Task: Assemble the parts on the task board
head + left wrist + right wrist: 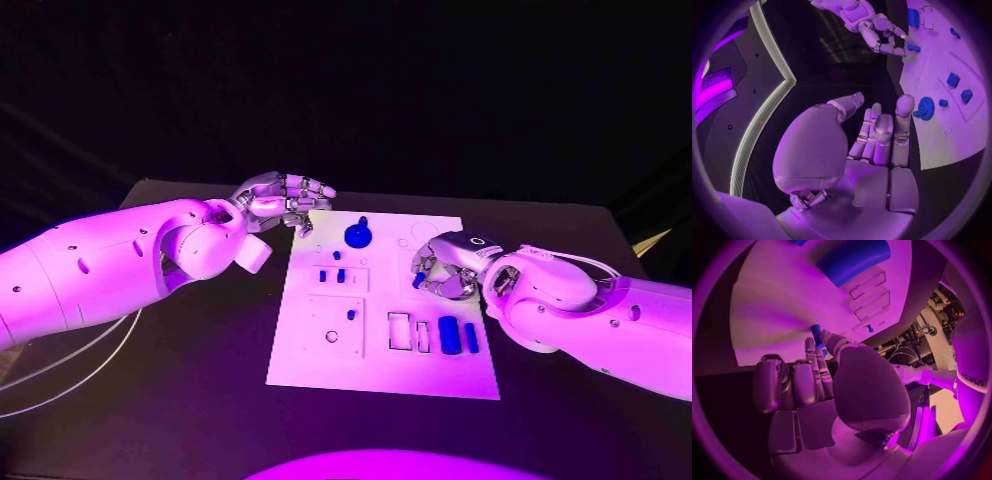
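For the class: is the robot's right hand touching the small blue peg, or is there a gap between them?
Touching. In the right wrist view the small blue peg is pinched between the right hand's fingertips over the task board; the left wrist view also shows it held there.

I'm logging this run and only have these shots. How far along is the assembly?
Partly done, by the look of it. Four small blue parts stand in the task board, and a round blue part sits near its far edge. In hand: the right hand pinches a small blue peg over the board. Left: two blue cylinders lying loose. The left hand holds nothing.
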You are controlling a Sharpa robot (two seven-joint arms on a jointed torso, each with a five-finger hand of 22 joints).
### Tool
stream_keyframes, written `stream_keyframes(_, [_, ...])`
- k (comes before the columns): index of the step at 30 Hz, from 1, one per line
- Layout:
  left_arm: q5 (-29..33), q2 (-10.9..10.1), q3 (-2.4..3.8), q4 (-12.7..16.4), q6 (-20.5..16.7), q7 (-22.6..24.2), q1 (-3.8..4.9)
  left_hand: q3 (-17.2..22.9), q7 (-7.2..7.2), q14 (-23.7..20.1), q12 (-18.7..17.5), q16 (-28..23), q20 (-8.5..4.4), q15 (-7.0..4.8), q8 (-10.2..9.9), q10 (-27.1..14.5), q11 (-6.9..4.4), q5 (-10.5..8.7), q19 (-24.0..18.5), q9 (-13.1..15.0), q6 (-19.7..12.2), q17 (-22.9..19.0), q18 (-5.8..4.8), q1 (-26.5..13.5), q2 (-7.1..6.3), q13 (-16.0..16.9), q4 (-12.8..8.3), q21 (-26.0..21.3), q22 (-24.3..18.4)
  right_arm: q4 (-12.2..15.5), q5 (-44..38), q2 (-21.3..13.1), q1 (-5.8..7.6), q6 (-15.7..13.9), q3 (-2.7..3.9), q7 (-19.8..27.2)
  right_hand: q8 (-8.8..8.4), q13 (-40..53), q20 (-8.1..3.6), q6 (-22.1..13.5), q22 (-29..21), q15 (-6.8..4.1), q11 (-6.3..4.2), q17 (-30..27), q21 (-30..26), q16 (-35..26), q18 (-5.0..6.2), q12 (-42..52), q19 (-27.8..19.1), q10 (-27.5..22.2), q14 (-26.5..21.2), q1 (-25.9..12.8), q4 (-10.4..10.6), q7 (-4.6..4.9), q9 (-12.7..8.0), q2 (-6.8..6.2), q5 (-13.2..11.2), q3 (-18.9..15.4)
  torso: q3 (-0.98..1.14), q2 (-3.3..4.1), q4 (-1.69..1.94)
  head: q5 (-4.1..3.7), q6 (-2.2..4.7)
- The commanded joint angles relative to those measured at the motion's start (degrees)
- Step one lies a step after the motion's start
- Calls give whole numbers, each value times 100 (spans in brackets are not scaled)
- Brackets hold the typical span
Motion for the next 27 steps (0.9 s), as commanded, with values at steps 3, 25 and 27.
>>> stream_keyframes(3, [-9, 6, 4, 12, 100, 38, 1, -20, 170, -26, 38, 30, 9, -3, 10, -40, 18, 21, -21, 0, -31, 3, 34, -46, 14, -8, 19, -9, 6, -53, 9, 31, -17, 219, -4, 76, 41, -24, -46, 83, 34, -67, -21, 13, 40, 38, -39, -15, 37, 107, 174, -78, -2, -10, 14, -48, -17, 162, -1, -3, -5, 2, -10])
stream_keyframes(25, [-9, -1, 3, 6, 117, 16, 1, -20, 170, -26, 38, 30, 9, -3, 10, -40, 18, 21, -21, 0, -31, 3, 34, -46, 14, -8, 19, -9, 6, -51, 13, 49, -62, -174, -9, -86, 478, 36, -185, 531, 141, -217, -196, 70, 123, 123, -57, -7, 71, 751, 190, -153, -221, -171, 367, 324, -141, 688, -2, -4, -4, 5, -39])
stream_keyframes(27, [-9, -1, 3, 4, 119, 16, 1, -20, 170, -26, 38, 30, 9, -3, 10, -40, 18, 21, -21, 0, -31, 3, 34, -46, 14, -8, 19, -9, 6, -15, 13, 25, -62, -223, -9, -101, 504, 42, -192, 522, 144, -219, -202, 74, 124, 128, -57, -17, 72, 774, 191, -166, -246, -172, 400, 329, -141, 712, -1, -5, -3, 4, -43])
